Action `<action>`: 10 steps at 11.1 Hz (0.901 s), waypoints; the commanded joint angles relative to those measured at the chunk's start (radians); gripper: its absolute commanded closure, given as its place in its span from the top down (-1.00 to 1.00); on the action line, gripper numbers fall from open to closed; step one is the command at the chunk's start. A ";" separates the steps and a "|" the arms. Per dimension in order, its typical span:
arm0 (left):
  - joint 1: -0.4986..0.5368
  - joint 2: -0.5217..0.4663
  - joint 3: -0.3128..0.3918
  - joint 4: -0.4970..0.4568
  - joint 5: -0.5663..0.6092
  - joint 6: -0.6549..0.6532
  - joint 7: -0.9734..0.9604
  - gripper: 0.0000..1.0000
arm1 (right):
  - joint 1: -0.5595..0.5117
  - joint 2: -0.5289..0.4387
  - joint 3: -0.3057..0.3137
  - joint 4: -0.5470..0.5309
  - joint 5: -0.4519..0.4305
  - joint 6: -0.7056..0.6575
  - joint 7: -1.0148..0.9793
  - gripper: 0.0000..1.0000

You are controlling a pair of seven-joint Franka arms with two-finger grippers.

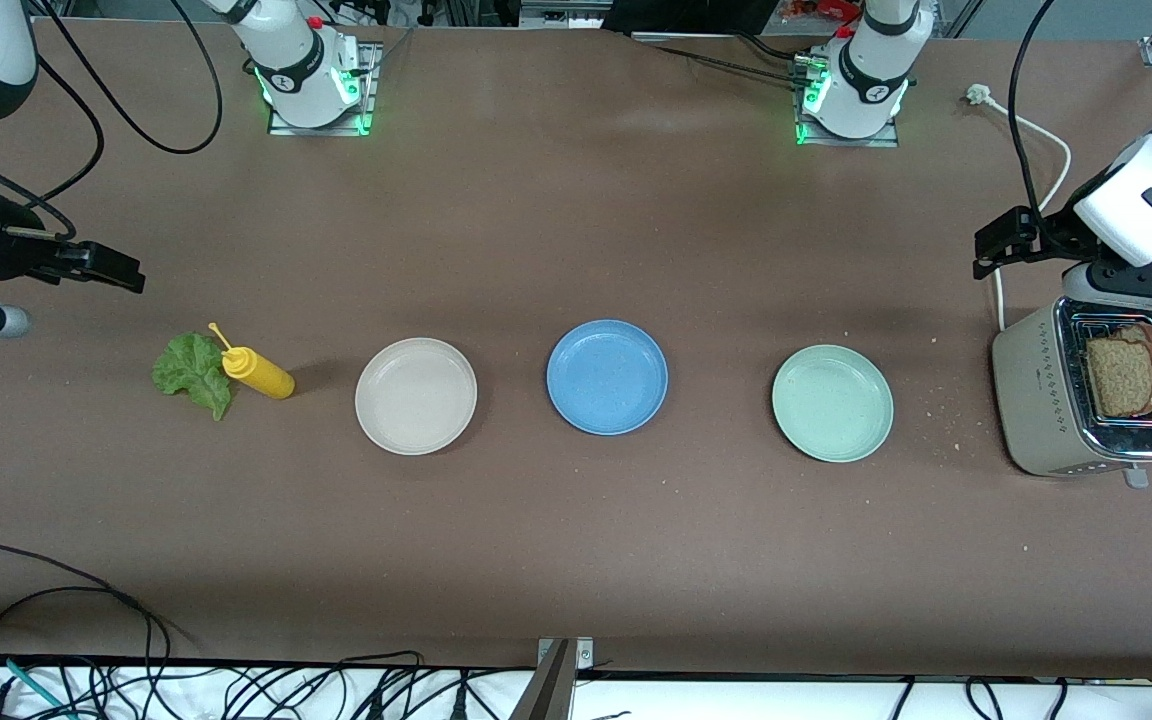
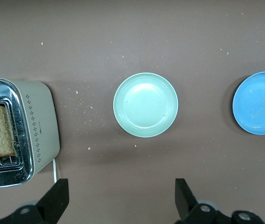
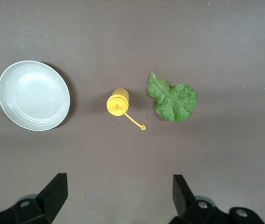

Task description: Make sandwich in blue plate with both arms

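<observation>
Since nothing's moved yet, I'm at step one: blue plate (image 1: 607, 377) sits bare mid-table, both slices in the toaster (image 1: 1086, 405), lettuce (image 1: 194, 373) beside the mustard bottle (image 1: 258, 372). Left gripper (image 1: 1006, 240) above the toaster, right gripper (image 1: 101, 265) above the lettuce, both wide open, empty. Next I'd grab bread.

A blue plate (image 1: 607, 377), a beige plate (image 1: 416, 395), a mint-green plate (image 1: 832, 402), a yellow bottle (image 1: 256, 371), green lettuce (image 1: 193, 372).

Bread (image 1: 1126, 376) in toaster (image 1: 1041, 405) (plates (image 1: 606, 377) between ends).
</observation>
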 commanded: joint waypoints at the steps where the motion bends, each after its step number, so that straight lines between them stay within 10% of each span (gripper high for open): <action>1: 0.007 -0.003 -0.003 0.010 0.012 -0.011 0.007 1.00 | 0.007 -0.028 -0.009 -0.030 0.015 0.013 0.009 1.00; 10: 0.014 -0.001 0.003 0.007 0.010 -0.012 0.007 1.00 | 0.007 -0.028 -0.011 -0.031 0.015 0.013 0.009 1.00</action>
